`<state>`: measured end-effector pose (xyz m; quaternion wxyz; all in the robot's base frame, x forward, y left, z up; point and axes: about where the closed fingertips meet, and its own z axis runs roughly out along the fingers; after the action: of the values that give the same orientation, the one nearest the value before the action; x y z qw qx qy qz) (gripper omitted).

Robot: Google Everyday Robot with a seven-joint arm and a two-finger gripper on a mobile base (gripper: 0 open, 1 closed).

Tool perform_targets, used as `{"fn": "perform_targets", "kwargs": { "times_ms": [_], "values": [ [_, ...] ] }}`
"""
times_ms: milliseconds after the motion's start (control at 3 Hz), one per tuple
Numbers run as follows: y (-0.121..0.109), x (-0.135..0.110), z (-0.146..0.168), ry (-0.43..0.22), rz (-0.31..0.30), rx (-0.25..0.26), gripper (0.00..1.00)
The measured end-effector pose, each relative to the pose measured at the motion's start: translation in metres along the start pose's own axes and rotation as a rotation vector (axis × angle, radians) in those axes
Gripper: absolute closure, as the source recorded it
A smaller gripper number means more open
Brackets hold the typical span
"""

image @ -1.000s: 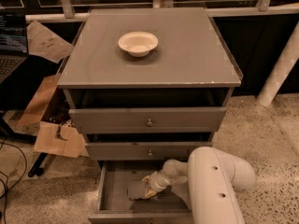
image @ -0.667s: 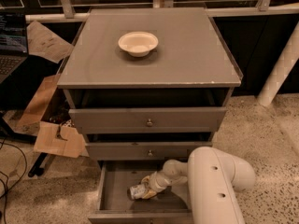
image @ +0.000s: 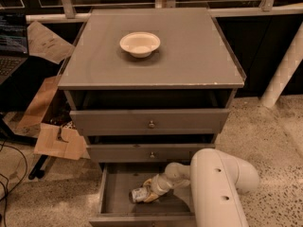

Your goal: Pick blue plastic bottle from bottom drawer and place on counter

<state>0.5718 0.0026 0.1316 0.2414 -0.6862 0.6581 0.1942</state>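
Note:
The bottom drawer is pulled open below the two upper drawers. The blue plastic bottle lies on its side on the drawer's grey floor, near the middle, with its pale label showing. My gripper reaches down into the drawer from the right and sits right at the bottle's right end, against it. My white arm covers the drawer's right part. The counter is the flat grey top of the cabinet.
A white bowl stands on the counter, left of centre toward the back. Cardboard pieces and cables lie on the floor left of the cabinet. A white post stands at the right. A laptop sits at the far left.
The bottle has turned in place in the drawer and shows more of its pale label. The arm has barely moved.

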Motion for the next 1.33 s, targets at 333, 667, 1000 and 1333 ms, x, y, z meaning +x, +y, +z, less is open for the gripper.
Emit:
{"fn": "perform_targets", "kwargs": {
  "times_ms": [333, 667, 1000, 1333],
  "values": [
    [0.006, -0.006, -0.013, -0.001, 0.011, 0.064, 1.00],
    [0.010, -0.025, -0.055, -0.018, 0.035, 0.201, 1.00],
    [0.025, -0.043, -0.090, -0.017, 0.045, 0.308, 1.00],
    [0.042, -0.066, -0.115, -0.020, 0.027, 0.370, 1.00]
  ]
}}
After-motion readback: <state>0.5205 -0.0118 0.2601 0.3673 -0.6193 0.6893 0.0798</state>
